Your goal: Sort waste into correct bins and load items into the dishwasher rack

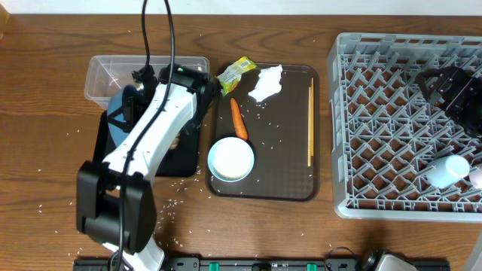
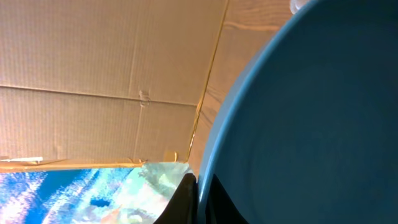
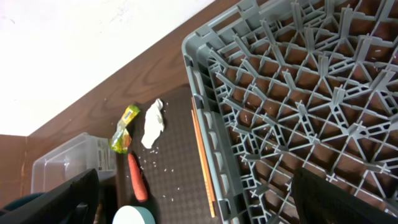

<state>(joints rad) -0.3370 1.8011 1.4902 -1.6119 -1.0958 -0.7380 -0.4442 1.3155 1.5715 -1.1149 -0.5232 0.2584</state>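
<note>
My left gripper [image 2: 198, 190] is shut on the rim of the dark-blue dish [image 2: 311, 124]. In the overhead view it holds the dish [image 1: 119, 117] tilted on edge over the black tray [image 1: 181, 162], beside the clear tub [image 1: 105, 75]. On the brown serving tray [image 1: 286, 150] lie the yellow-green wrapper [image 1: 236, 73], white tissue [image 1: 265, 81], carrot [image 1: 239, 119] and white bowl [image 1: 230, 159]. My right gripper [image 1: 440, 86] is open and empty above the grey rack [image 1: 376, 113]. A light-blue cup [image 1: 446, 169] and a pinkish cup [image 1: 476, 177] lie in the rack.
A pair of chopsticks [image 1: 309, 124] lies along the serving tray's right edge, next to the rack wall [image 3: 205, 112]. Loose rice grains [image 1: 169, 207] are scattered on the wooden table and the serving tray. My left arm [image 1: 143, 150] covers much of the black tray.
</note>
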